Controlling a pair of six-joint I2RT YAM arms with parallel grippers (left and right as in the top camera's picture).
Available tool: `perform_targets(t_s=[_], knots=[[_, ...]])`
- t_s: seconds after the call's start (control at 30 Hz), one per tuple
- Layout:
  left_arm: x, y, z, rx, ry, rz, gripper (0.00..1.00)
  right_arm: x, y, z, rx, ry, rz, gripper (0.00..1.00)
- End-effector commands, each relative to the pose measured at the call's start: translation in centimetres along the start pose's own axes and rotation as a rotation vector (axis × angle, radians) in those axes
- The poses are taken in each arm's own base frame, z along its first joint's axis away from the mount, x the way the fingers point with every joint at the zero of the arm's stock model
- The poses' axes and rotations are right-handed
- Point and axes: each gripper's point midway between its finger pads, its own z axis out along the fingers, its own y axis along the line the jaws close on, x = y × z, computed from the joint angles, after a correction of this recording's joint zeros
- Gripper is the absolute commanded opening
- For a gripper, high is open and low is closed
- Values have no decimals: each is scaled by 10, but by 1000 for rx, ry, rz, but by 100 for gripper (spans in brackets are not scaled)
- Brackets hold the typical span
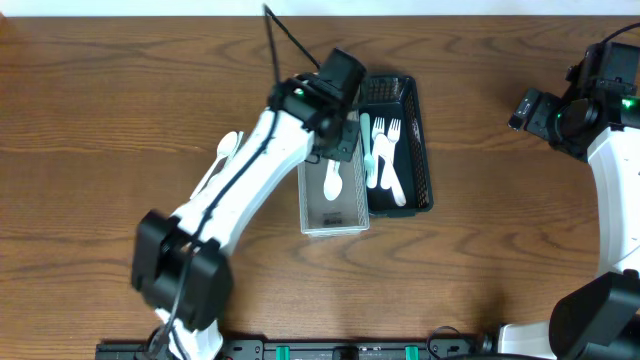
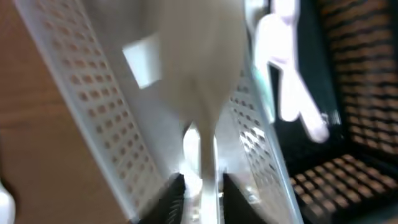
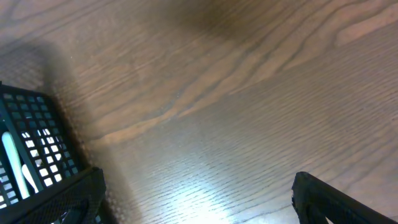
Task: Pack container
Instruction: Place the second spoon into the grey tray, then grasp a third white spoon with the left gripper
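Observation:
A clear perforated container (image 1: 352, 218) lies at the table's middle; its wall shows in the left wrist view (image 2: 93, 99). My left gripper (image 1: 338, 150) reaches into it and is opening to let go of the handle of a white spoon (image 1: 333, 181). In the left wrist view, the jaws (image 2: 200, 190) part around the handle and the spoon (image 2: 193, 56) fills the frame. A black mesh basket (image 1: 425, 150) beside the container holds several white forks and spoons (image 1: 385, 160). My right gripper (image 1: 525, 105) is open and empty, apart at the far right over bare wood (image 3: 199, 186).
More white cutlery (image 1: 226, 150) lies left of the container, partly hidden under my left arm. The black basket's corner (image 3: 31, 143) shows at the left edge of the right wrist view. Wooden table all around.

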Motion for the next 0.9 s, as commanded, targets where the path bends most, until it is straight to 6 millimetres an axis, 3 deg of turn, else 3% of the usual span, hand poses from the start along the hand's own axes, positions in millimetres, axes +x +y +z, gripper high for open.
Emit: perform_targets(t_s=[0.0, 0.1, 0.23, 0.37, 0.6, 0.73, 0.87], knots=[[-1, 10, -4, -9, 3, -47, 41, -1, -2, 0, 2, -1, 9, 99], [-3, 24, -22, -20, -4, -48, 62, -1, -2, 0, 2, -1, 9, 99], [5, 75, -47, -154, 2, -21, 67, -1, -2, 0, 2, -2, 9, 99], [15, 134, -51, -283, 68, 31, 68, -2, -2, 0, 1, -4, 9, 99], [37, 209, -16, -260, 186, -70, 66, -2, -2, 0, 0, -8, 9, 99], [53, 234, 13, -220, 269, -104, 57, -4, -2, 0, -1, -13, 9, 99], [65, 244, 39, -201, 342, -109, 47, -6, -1, 0, -3, -20, 9, 99]])
